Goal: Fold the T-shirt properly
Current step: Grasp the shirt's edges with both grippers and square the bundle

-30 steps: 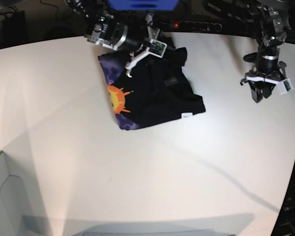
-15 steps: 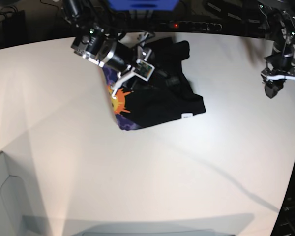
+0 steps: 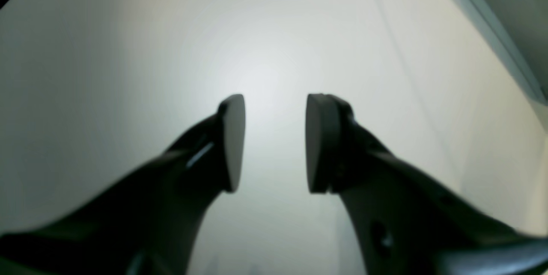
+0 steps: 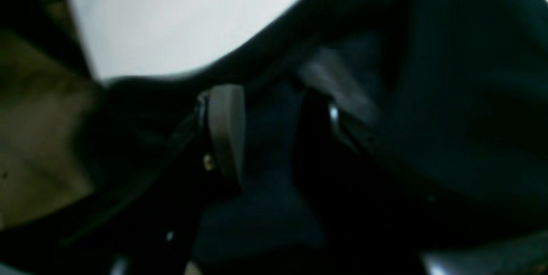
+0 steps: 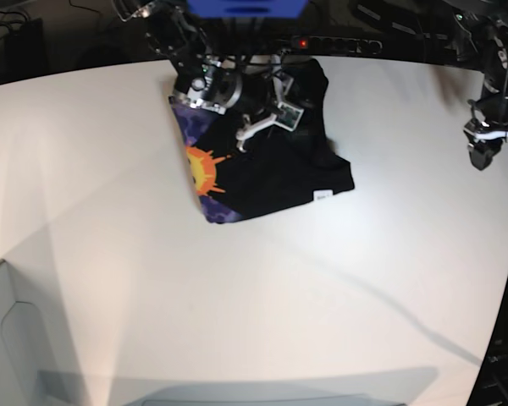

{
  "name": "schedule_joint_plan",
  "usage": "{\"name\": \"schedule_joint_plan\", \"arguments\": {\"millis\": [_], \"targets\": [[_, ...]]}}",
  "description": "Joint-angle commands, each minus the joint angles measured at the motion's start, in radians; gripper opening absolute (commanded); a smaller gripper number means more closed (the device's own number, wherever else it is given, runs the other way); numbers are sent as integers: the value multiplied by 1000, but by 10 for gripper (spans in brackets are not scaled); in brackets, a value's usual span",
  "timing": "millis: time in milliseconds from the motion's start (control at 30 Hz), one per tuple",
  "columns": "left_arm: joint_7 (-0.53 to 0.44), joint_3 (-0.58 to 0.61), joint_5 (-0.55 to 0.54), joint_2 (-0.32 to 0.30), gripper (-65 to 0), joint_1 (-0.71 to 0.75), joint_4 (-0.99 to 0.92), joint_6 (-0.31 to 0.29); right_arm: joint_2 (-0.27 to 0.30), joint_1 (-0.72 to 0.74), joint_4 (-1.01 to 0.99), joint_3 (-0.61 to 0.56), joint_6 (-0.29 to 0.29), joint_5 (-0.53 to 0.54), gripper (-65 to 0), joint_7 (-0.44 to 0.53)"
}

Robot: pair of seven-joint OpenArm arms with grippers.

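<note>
step: final fold of T-shirt | right claw part open over black cloth | left claw released, nothing between | next: lay fold flat on counter

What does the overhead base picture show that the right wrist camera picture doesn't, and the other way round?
Only the base view shows the whole T-shirt on the white table: its orange sun print, small white tag, and the left gripper far off to the side. Only the right wrist view shows, up close, black cloth lying between the right gripper fingers. Both show the black shirt, the table and the right gripper at the shirt.
</note>
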Motion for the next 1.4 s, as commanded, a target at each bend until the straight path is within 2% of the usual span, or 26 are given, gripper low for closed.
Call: {"name": "schedule_joint_plan", "arguments": {"millis": [0, 100, 200, 333, 400, 567, 767, 1033, 1167, 1367], "targets": [[-18, -10, -12, -3, -419, 4, 19, -6, -8, 4, 20, -23, 12, 20, -402, 28], [-16, -14, -12, 6, -419, 4, 23, -6, -5, 1, 73, -31, 12, 20, -401, 30], [-16, -16, -12, 28, -419, 4, 35, -6, 23, -7, 159, 5, 12, 24, -398, 27], [-16, -10, -12, 55, -417, 15, 71, -6, 29, -49, 262, 151, 12, 24, -397, 21], [-16, -5, -12, 75, -386, 32, 94, -6, 27, -64, 285, 232, 12, 24, -380, 21], [-16, 39, -13, 120, -230, 58, 114, -6, 36, -115, 293, 399, 12, 21, -296, 21], [-19, 200, -10, 157, -213, 126, 112, -6, 35, -187, 293, 574, 12, 26, -282, 21], [-16, 351, -1, 171, -213, 155, 106, -6, 30, -274, 336, 620, 12, 26, -282, 19], [-16, 426, 45, 169, -213, 149, 104, -6, -10, -285, 326, 626, 12, 20, -282, 16], [-24, 535, 145, 177, -213, 144, 104, -6, -43, -280, 330, 674, 12, 20, -282, -99]]}}
